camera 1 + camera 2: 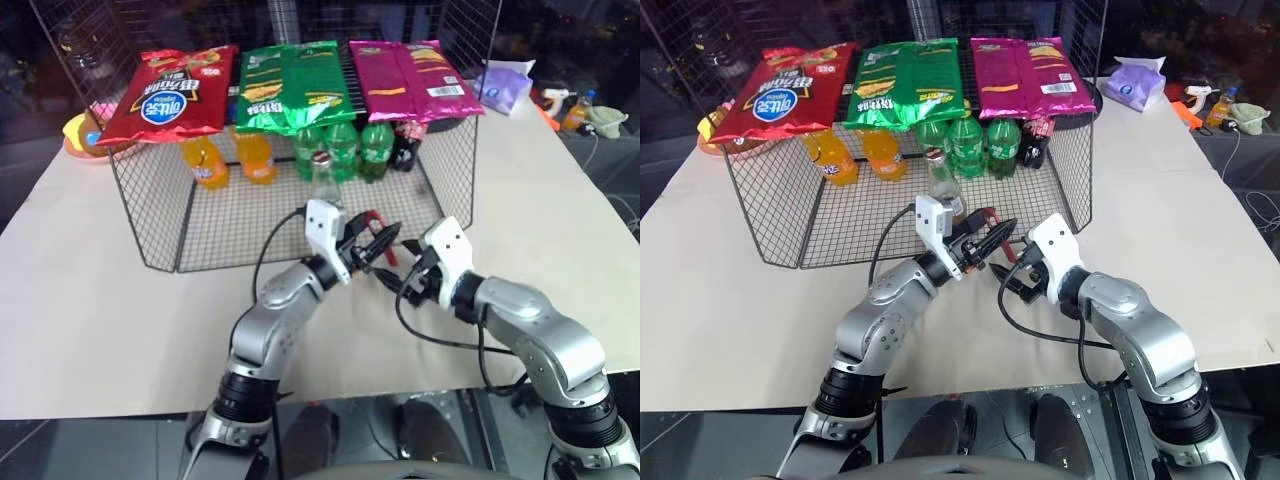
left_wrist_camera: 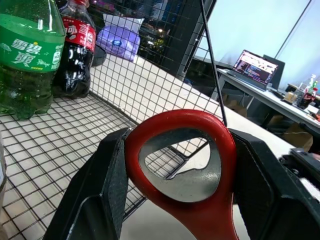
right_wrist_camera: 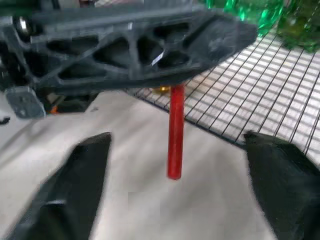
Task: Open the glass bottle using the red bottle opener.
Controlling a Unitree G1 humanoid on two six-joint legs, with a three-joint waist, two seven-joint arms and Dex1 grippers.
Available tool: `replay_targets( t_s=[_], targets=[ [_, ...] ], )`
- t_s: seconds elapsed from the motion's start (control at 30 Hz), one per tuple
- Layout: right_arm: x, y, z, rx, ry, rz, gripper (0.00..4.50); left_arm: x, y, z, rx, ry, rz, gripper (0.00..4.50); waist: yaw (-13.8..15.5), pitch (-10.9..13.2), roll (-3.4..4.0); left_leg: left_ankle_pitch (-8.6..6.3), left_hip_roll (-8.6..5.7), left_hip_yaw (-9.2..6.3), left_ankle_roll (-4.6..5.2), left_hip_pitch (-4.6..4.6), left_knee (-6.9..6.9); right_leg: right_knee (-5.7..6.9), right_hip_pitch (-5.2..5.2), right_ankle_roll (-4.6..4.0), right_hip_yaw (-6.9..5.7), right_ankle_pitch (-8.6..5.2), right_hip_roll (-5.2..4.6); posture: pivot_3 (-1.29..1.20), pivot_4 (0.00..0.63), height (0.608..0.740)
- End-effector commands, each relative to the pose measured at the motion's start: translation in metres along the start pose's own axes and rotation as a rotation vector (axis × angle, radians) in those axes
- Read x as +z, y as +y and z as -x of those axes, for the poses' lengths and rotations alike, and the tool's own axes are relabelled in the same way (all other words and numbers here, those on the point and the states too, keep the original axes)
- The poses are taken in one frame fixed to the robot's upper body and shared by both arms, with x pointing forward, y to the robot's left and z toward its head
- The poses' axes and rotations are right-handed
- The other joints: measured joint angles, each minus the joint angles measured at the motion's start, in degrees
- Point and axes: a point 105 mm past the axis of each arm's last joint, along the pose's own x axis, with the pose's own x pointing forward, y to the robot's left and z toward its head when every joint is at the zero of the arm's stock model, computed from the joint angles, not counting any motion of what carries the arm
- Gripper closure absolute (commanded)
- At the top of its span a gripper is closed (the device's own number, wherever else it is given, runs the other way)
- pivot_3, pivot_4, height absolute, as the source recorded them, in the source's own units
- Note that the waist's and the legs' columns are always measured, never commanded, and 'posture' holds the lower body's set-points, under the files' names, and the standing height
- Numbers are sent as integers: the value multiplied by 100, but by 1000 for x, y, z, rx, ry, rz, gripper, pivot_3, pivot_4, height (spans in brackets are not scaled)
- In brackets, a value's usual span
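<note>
I am clamping the red bottle opener (image 2: 186,165) in my left claw (image 1: 372,243), near the glass bottle (image 1: 323,180) in the wire rack, so my unclenched right claw (image 3: 172,190) can grasp its handle.

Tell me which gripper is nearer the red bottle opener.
Left. The left gripper is clamped on the red bottle opener; the right gripper waits beside it with fingers open around its handle end, not touching.

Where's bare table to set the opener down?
Free: the table left of the wire rack, and right of it toward the tissue pack. Crowded: the rack's back, packed with bottles, and the spot where both grippers meet.
</note>
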Motion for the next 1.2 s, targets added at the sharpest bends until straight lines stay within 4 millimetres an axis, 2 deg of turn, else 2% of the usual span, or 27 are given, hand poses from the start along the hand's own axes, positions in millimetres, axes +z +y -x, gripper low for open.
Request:
replay_targets(
  t_s=[0.03,0.2,0.63,0.87,0.9,1.0,1.1,1.2],
  targets=[
    [11,4,0,10,-39,-12,1941,12,-4,1,-4,-56,2,2186,0,0,0,0,0,0,0,-1,0,0,0,0,0,0,0,0,150,740],
    [3,7,-3,27,5,-26,4461,12,-3,3,3,-67,17,2186,-1,0,0,0,0,0,0,-1,0,0,-1,0,0,0,0,0,150,740],
    [-11,4,-5,18,84,-33,4461,16,-7,4,-24,-97,64,2186,-2,0,0,0,0,1,0,-4,0,0,-5,0,0,0,0,0,150,740],
    [-10,0,-7,-3,73,-19,4461,29,-14,10,-89,-171,72,2186,-3,0,0,0,0,0,0,-8,0,0,-9,0,0,0,0,0,150,740],
    [-9,-1,-7,-8,68,-16,4500,31,-14,11,-96,-186,79,1188,-3,0,0,0,0,0,0,-8,0,0,-10,0,0,0,0,0,150,740],
    [-8,-7,-7,-39,55,-22,4500,32,-11,14,-78,-180,50,65,2,0,0,0,0,1,0,-13,1,0,-13,0,0,0,-1,0,150,740],
    [-8,-18,-4,-94,42,-35,4500,33,-11,21,-70,-172,30,65,-4,0,0,0,0,1,0,-14,0,0,-14,0,1,0,-1,0,150,740],
    [-7,-39,5,-186,24,-48,4500,34,-13,39,-72,-148,6,65,-11,0,0,0,1,3,0,-21,0,0,-22,0,4,0,-1,0,150,740]
  ],
)
